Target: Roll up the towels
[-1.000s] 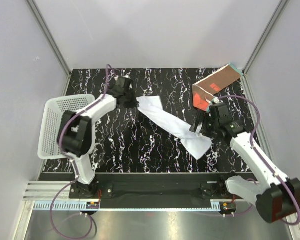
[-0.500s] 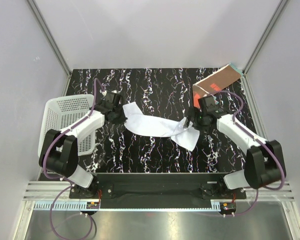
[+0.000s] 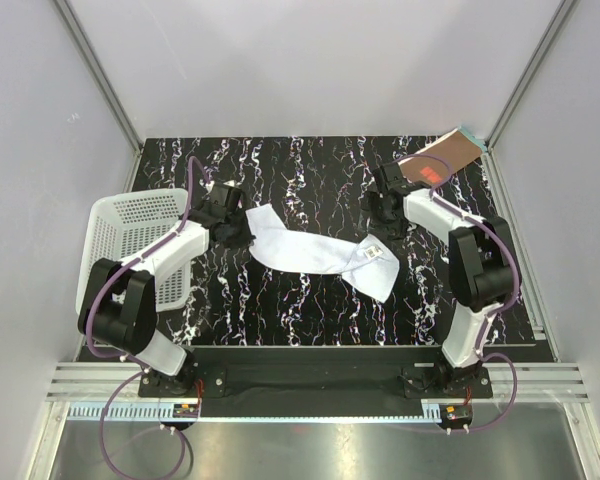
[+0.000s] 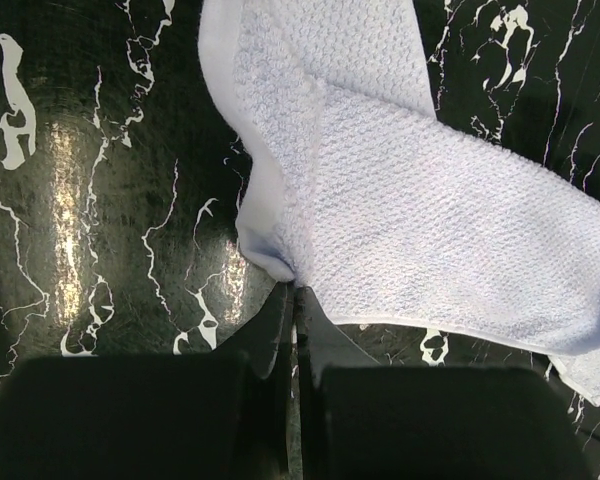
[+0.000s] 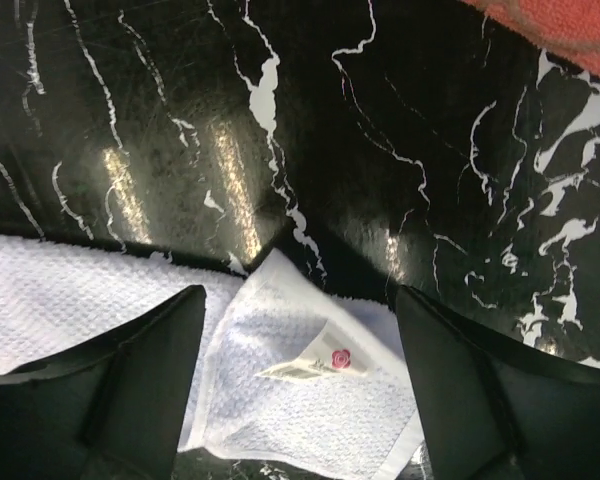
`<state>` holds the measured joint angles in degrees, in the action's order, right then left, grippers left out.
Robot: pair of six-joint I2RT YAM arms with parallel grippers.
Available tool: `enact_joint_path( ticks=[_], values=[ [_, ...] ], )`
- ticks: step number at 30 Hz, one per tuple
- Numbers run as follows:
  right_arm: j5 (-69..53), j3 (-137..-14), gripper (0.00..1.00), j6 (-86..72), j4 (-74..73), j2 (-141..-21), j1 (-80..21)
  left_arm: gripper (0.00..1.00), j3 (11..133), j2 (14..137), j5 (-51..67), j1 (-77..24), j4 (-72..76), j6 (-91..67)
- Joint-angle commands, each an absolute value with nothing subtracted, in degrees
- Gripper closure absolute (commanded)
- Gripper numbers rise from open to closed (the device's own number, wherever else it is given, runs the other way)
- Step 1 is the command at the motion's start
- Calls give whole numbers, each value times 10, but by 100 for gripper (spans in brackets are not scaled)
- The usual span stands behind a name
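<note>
white towel (image 3: pixel 310 250) lies across the middle of the table (image 3: pixel 310 170), stretched left to right, twisted and folded over at the right end (label side up). left fingers (image 4: pixel 285 330) are clamped on its left edge, on only a thin pinch of hem. right fingers (image 5: pixel 140 380) are spread wide above the right end, nothing held. brown towel (image 3: pixel 442 160) is parked at the far right corner, untouched.

risks, as judged:
- a roll started on this twist would come out skewed and loose, so the cloth needs to be flattened first.
- if the right fingers are closed here, only the folded flap or the label may be caught, and the cloth dragged rather than spread.
- the left pinch is shallow and could be pulled free under tension.
- brown towel could be swept by the right arm, which is close to it.
</note>
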<state>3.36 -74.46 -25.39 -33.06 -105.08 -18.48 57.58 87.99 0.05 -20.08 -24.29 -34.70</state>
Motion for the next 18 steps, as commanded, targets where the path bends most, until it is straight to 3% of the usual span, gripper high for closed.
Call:
enact_joint_path(
  ticks=[1,7,18],
  values=[
    [62,-790,19,-228,-343,-1082,-185,100,577,875,17,-201,-220,-339],
    [60,-818,52,-218,-353,-1110,-185,100,574,879,22,-201,-214,-341],
    [40,-811,78,-209,-352,-1117,-185,100,571,882,21,-202,-213,-343]
  ],
)
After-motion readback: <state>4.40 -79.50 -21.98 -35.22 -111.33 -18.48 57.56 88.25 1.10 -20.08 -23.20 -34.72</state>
